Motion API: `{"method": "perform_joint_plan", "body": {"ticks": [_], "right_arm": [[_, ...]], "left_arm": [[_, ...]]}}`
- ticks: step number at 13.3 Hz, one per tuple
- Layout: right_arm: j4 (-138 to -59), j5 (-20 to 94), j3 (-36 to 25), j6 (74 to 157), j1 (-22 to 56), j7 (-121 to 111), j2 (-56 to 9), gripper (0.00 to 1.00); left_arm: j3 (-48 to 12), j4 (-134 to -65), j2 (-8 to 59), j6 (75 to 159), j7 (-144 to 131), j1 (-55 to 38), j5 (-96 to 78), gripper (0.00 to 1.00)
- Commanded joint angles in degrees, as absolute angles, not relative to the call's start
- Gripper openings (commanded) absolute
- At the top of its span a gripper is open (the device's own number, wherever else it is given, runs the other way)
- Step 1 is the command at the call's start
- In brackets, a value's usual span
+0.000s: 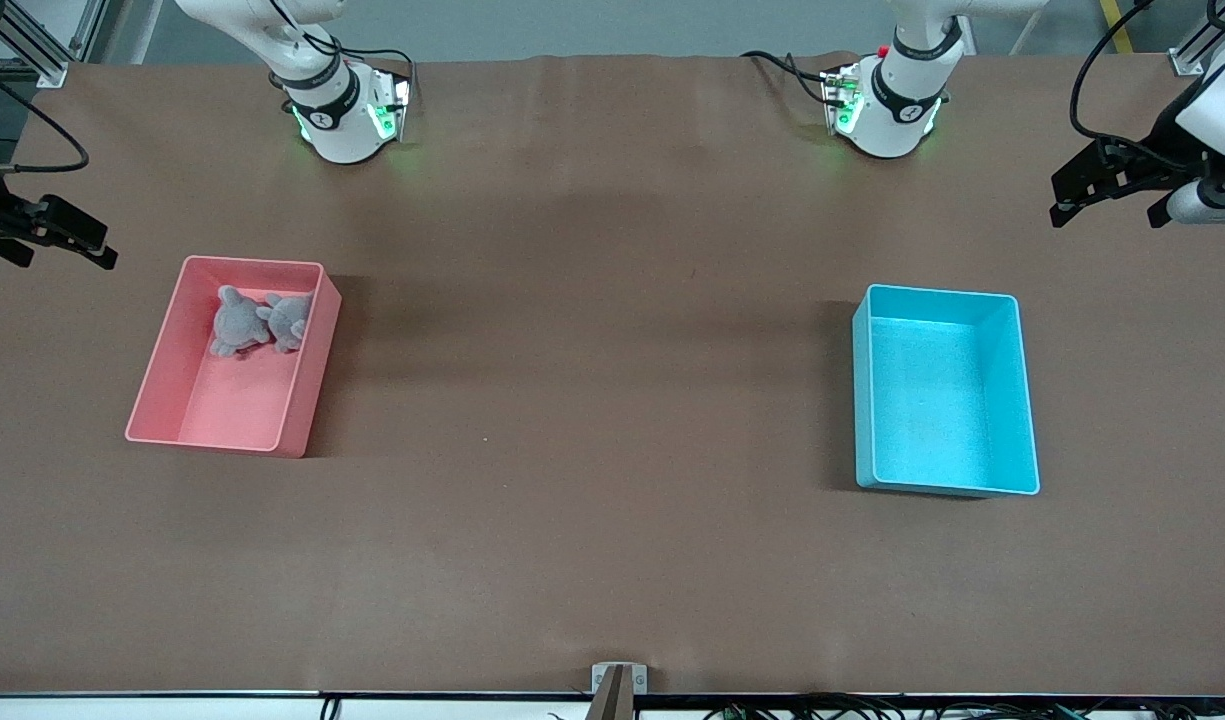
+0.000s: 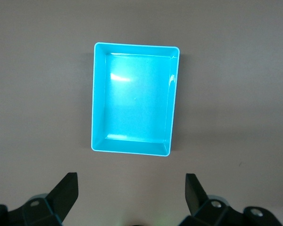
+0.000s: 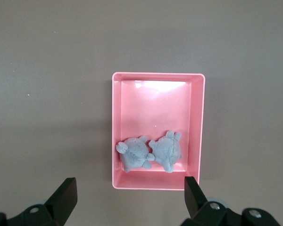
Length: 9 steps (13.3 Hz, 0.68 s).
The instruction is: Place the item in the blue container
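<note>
The blue container (image 1: 934, 400) stands empty toward the left arm's end of the table, and the left wrist view shows its bare floor (image 2: 132, 103). Two grey plush toys (image 1: 238, 323) (image 1: 290, 320) lie side by side in a pink bin (image 1: 230, 408) toward the right arm's end. In the right wrist view both toys (image 3: 134, 154) (image 3: 166, 150) rest against one end wall of the pink bin (image 3: 153, 108). My left gripper (image 1: 1107, 215) (image 2: 130, 178) hangs open high over the table near the blue container. My right gripper (image 1: 62, 258) (image 3: 130, 181) hangs open beside the pink bin, holding nothing.
Brown table cover (image 1: 592, 400) spreads between the two bins. The arms' bases (image 1: 344, 115) (image 1: 887, 105) stand along the table edge farthest from the front camera. A small bracket (image 1: 618, 680) sits at the nearest edge.
</note>
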<state>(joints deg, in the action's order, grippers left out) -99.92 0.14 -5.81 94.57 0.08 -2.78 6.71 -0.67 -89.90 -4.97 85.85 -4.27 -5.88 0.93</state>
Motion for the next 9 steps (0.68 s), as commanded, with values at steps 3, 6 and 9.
{"method": "perform_joint_plan", "body": {"ticks": [3, 6, 9], "right_arm": [[-98.6, 0.4, -5.9, 94.3, 0.4, -3.1, 7.0, 1.0], [-98.0, 0.4, -5.8, 92.2, 0.4, -3.0, 7.0, 1.0], [-97.3, 0.4, -5.8, 89.8, 0.4, -3.1, 6.9, 1.0]], "left_arm": [[-1.1, -88.7, -4.8, 84.8, -3.5, -5.6, 2.1, 1.0], [-1.0, -88.6, -4.7, 84.8, -4.1, -5.5, 2.2, 1.0], [-1.1, -88.8, -4.5, 84.7, -3.9, -5.4, 2.0, 1.0]]}}
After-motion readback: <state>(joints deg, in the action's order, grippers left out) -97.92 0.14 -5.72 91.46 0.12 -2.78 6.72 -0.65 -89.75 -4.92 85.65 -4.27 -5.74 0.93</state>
